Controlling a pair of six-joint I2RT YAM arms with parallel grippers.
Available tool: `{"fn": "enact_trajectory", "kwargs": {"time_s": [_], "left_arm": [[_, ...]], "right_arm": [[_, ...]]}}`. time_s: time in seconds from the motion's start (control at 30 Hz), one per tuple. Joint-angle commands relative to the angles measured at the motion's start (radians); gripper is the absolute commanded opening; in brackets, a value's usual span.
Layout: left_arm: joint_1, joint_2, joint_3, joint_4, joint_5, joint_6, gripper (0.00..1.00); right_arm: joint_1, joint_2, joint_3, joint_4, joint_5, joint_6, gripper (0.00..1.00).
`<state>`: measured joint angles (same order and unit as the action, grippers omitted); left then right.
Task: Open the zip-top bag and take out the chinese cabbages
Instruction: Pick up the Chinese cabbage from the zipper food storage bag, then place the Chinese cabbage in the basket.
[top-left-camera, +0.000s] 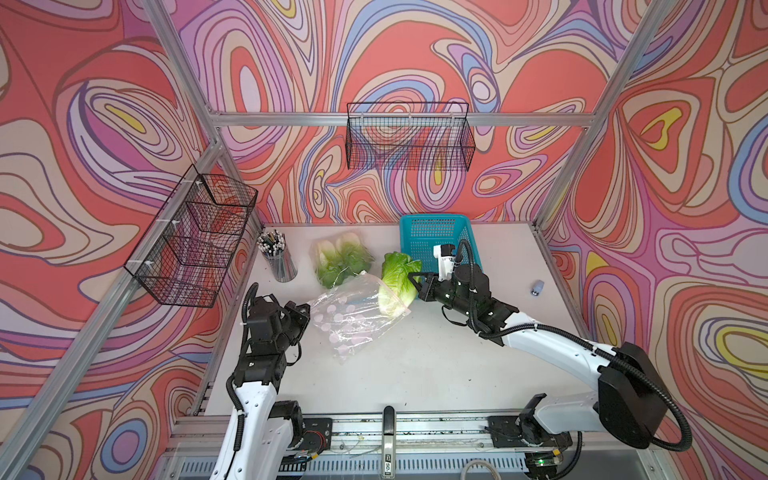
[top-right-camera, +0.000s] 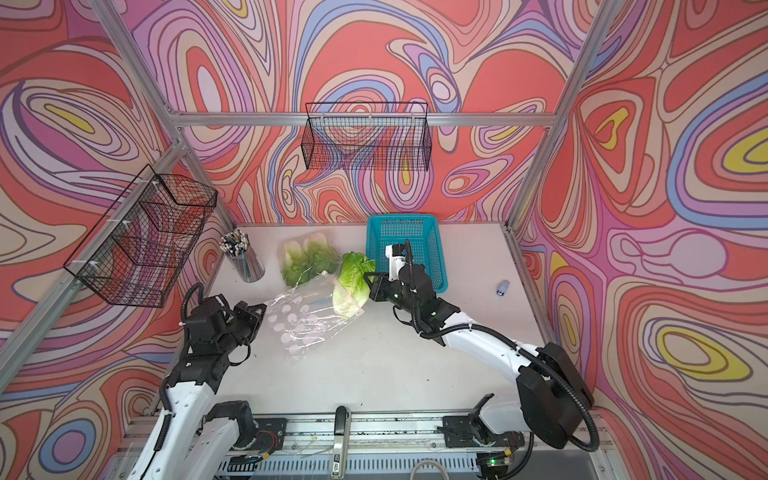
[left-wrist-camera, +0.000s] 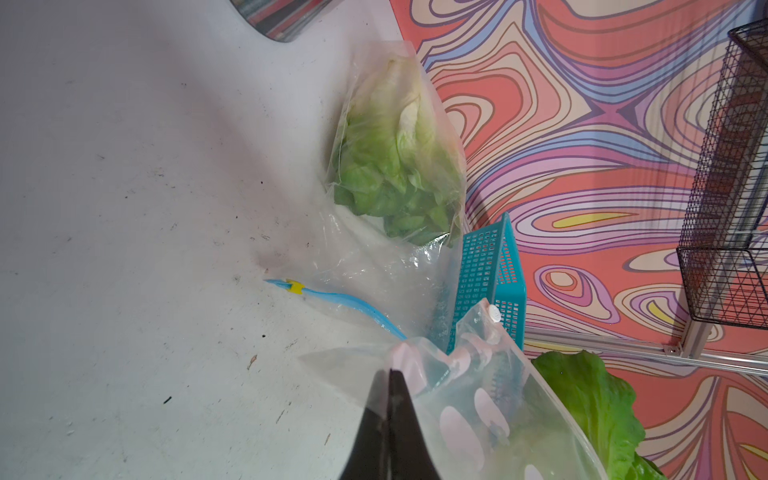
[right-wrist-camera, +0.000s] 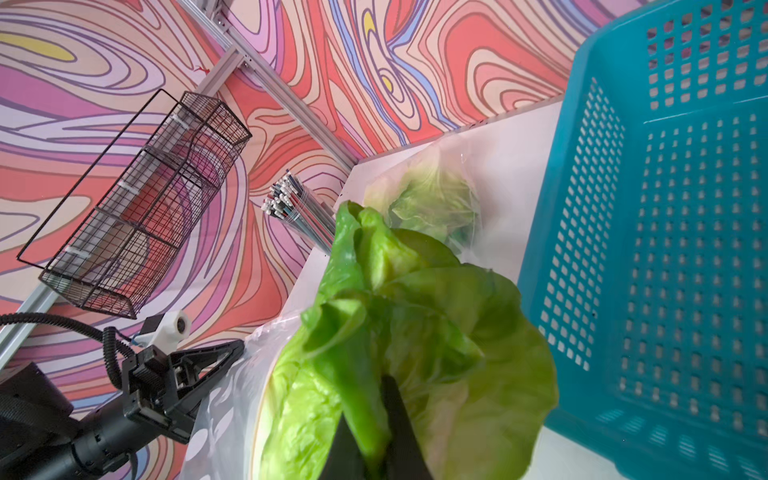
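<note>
A clear zip-top bag (top-left-camera: 353, 322) (top-right-camera: 307, 322) with pale pink dots lies slanted at mid-table. My left gripper (top-left-camera: 306, 309) (left-wrist-camera: 390, 372) is shut on its closed left corner. One chinese cabbage (top-left-camera: 397, 270) (top-right-camera: 353, 270) (right-wrist-camera: 436, 332) sticks out of the bag's mouth, green crinkly leaves outside and pale base still showing through the plastic. My right gripper (top-left-camera: 413, 279) (right-wrist-camera: 374, 399) is shut on a leaf of this cabbage, just in front of the teal basket. No other cabbage shows in this bag.
A second clear bag (top-left-camera: 338, 259) (left-wrist-camera: 395, 166) of leafy greens, with a blue zip strip, lies behind. A teal plastic basket (top-left-camera: 436, 232) stands at the back, a pen cup (top-left-camera: 279, 259) back left. Wire baskets (top-left-camera: 195, 237) hang on the walls. A small grey object (top-left-camera: 538, 287) lies right.
</note>
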<state>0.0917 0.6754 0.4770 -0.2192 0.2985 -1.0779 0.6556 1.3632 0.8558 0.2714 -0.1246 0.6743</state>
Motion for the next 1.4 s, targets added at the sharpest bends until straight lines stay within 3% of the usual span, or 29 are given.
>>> {"fn": "enact_trajectory", "kwargs": {"time_s": [0.0, 0.17, 0.5, 0.8, 1.37], "left_arm": [[0.009, 0.0, 0.029, 0.005, 0.018, 0.037, 0.0], [0.009, 0.015, 0.029, 0.044, 0.096, 0.095, 0.0], [0.009, 0.048, 0.081, 0.079, 0.158, 0.19, 0.0], [0.009, 0.169, 0.201, 0.036, 0.222, 0.341, 0.0], [0.009, 0.306, 0.263, 0.127, 0.26, 0.324, 0.0]], "right_arm": [[-0.008, 0.002, 0.017, 0.069, 0.113, 0.005, 0.0], [-0.007, 0.037, 0.1, 0.001, 0.249, -0.021, 0.0], [-0.024, 0.16, 0.308, -0.131, 0.371, -0.08, 0.0], [-0.11, 0.254, 0.425, -0.209, 0.381, -0.083, 0.0], [-0.27, 0.535, 0.578, -0.281, 0.329, 0.02, 0.0]]}}
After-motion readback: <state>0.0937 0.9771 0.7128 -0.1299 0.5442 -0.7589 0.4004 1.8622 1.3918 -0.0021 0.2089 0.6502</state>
